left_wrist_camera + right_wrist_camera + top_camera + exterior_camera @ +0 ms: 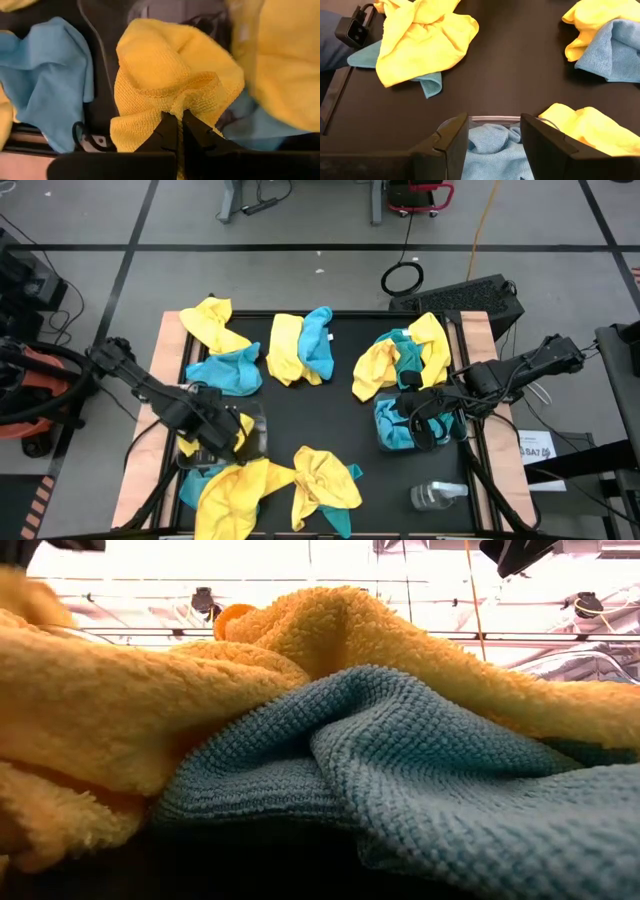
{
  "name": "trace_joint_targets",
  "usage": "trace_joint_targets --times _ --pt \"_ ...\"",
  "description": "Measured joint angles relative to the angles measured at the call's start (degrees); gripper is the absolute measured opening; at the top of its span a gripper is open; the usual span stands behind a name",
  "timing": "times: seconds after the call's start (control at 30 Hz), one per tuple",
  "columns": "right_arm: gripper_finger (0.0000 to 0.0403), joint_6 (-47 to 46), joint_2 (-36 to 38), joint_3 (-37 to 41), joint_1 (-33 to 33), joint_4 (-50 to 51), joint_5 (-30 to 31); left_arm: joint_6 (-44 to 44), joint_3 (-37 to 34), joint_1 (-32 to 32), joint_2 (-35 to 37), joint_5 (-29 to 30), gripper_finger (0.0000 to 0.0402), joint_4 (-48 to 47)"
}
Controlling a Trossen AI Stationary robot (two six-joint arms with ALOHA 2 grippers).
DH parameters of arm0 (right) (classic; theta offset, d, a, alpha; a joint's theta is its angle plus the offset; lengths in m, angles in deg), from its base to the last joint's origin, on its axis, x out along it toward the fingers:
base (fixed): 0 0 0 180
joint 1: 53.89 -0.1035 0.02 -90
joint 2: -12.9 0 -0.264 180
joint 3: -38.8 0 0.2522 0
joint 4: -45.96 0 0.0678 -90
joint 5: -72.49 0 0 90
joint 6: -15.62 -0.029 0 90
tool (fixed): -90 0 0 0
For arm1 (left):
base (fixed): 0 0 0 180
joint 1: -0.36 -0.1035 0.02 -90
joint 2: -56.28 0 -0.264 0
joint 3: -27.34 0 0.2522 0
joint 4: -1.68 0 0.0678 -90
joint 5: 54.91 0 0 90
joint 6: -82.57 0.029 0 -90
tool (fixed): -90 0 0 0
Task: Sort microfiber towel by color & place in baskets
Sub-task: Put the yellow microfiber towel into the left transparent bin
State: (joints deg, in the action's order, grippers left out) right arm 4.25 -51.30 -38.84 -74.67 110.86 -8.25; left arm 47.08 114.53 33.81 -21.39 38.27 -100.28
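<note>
My left gripper (230, 435) (178, 122) is shut on a yellow microfiber towel (170, 70) over the left clear basket (255, 430), whose rim (92, 45) shows beside the towel. My right gripper (415, 415) (495, 127) hangs open above the right clear basket (385, 430), which holds blue towels (490, 145). Loose yellow and blue towels lie in heaps: far left (215, 325), far middle (300, 345), far right (405, 355) and near (270, 485). In the low view, a yellow and a blue towel (400, 760) fill the picture. My left gripper pinches a gathered fold of the yellow towel (181, 102) between its two fingertips, coming from above. The towel bunches out beyond the fingers over the left basket. I cannot tell whether its far end rests in the basket.
A small clear plastic bottle (435, 495) lies near the table's near right corner. The black mat's middle (340, 420) is bare between the heaps. Wooden strips (165, 380) run along the table's left and right sides. A blue towel (45, 80) lies beside the left basket.
</note>
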Motion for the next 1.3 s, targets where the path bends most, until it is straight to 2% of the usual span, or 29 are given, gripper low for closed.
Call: trace_joint_targets --times 0.23,0.67,0.8,1.3 --pt "0.0171 -0.1 0.0 0.0 0.0 -0.1 0.0 6.0 -11.0 -1.9 0.0 -1.2 0.0006 14.3" --pt "0.0171 0.0 0.0 0.0 0.0 -1.1 0.0 15.3 -23.1 -8.5 -0.3 0.9 0.0016 33.6" --pt "0.0171 0.0 0.0 0.0 0.0 -1.1 0.0 19.4 -25.1 -11.0 -1.9 3.4 0.0017 33.7" --pt "0.0171 0.0 0.0 0.0 0.0 -1.1 0.0 37.5 -25.1 -20.6 -10.0 12.6 0.0020 36.9"
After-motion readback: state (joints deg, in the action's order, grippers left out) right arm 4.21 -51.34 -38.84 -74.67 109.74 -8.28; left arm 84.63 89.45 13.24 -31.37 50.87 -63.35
